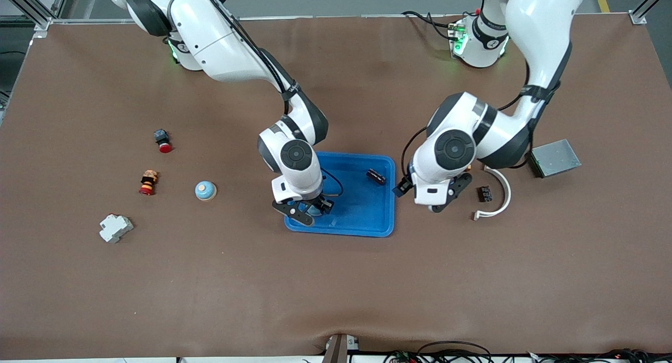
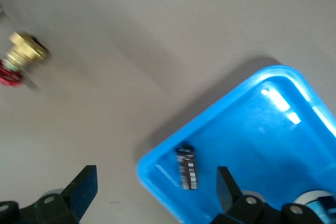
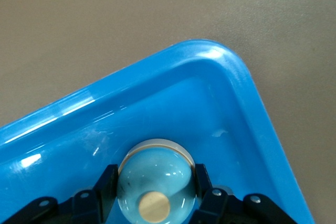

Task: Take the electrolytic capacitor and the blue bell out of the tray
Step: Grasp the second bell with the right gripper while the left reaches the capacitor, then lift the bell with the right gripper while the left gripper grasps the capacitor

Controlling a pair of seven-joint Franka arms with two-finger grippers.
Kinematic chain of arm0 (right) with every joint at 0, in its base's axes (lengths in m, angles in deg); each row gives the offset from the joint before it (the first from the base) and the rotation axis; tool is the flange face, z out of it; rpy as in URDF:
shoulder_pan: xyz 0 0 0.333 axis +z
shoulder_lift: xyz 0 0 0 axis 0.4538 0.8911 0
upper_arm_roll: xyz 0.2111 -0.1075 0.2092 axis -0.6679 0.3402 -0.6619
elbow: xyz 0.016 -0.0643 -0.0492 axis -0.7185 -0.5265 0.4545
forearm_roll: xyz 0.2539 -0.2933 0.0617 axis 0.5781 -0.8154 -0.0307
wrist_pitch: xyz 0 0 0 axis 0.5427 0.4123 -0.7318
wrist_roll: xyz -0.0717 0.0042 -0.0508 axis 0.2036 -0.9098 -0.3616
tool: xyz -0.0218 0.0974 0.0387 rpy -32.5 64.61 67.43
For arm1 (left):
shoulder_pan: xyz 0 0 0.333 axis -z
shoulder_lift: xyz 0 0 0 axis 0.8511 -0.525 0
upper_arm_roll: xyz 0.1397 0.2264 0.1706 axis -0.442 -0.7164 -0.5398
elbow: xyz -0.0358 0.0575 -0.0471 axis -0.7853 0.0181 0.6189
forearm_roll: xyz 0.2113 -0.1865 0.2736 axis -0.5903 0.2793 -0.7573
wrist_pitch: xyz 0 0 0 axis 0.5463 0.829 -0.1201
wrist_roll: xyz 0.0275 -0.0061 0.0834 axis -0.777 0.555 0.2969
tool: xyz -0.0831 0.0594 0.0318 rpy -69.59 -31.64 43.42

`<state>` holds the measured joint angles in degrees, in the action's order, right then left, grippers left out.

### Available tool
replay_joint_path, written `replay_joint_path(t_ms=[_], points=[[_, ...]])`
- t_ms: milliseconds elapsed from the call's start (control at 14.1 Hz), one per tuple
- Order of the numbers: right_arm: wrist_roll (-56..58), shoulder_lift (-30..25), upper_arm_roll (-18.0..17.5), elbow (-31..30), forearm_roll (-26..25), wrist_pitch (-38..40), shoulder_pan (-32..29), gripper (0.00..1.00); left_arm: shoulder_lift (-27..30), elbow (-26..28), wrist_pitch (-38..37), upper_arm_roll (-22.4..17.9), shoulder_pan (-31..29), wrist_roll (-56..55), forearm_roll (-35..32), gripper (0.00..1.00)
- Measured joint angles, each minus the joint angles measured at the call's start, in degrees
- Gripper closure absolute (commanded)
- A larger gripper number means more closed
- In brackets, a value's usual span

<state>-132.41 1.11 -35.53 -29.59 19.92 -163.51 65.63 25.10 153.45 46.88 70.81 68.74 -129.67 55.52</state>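
Note:
A blue tray (image 1: 362, 216) lies at the middle of the table. In it, near its corner toward the left arm's base, lies the black capacitor (image 1: 376, 176) (image 2: 187, 167). My right gripper (image 1: 307, 211) (image 3: 156, 187) is down in the tray's corner nearest the front camera, at the right arm's end. It is shut on a pale blue dome bell (image 3: 155, 179) with a tan button, one finger on each side. My left gripper (image 1: 438, 197) (image 2: 157, 192) hangs open and holds nothing, over the tray's edge (image 2: 157, 166) at the left arm's end.
A second blue bell (image 1: 206, 190) stands on the table toward the right arm's end, near two red push buttons (image 1: 163, 141) (image 1: 148, 182) and a grey breaker (image 1: 115, 228). Toward the left arm's end lie a white curved strip (image 1: 499, 195), a small black part (image 1: 485, 194) and a grey metal box (image 1: 554, 157).

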Motion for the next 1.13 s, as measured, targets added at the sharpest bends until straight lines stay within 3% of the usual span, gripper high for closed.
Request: replay_joint_path(t_ms=[425, 708, 991, 1132], points=[[0.5, -2.2, 0.0, 5.4, 0.0, 10.3, 0.1, 1.0, -3.8, -0.6, 6.2, -0.1, 2.0, -9.5, 0.0, 0.0], [11.3, -6.4, 0.9, 5.4, 0.0, 14.2, -3.8, 1.0, -5.9, -0.7, 9.0, -0.5, 3.5, -13.9, 0.0, 0.0], [25.9, -9.1, 1.0, 1.7, 0.0, 14.2, -11.0, 1.0, -8.5, -0.7, 13.5, -2.6, 6.8, -20.2, -0.4, 0.0], [32.4, -10.6, 1.0, -3.0, 0.0, 9.4, -14.1, 1.0, -9.2, -0.8, 14.6, -3.5, 8.2, -21.9, -0.5, 0.0]])
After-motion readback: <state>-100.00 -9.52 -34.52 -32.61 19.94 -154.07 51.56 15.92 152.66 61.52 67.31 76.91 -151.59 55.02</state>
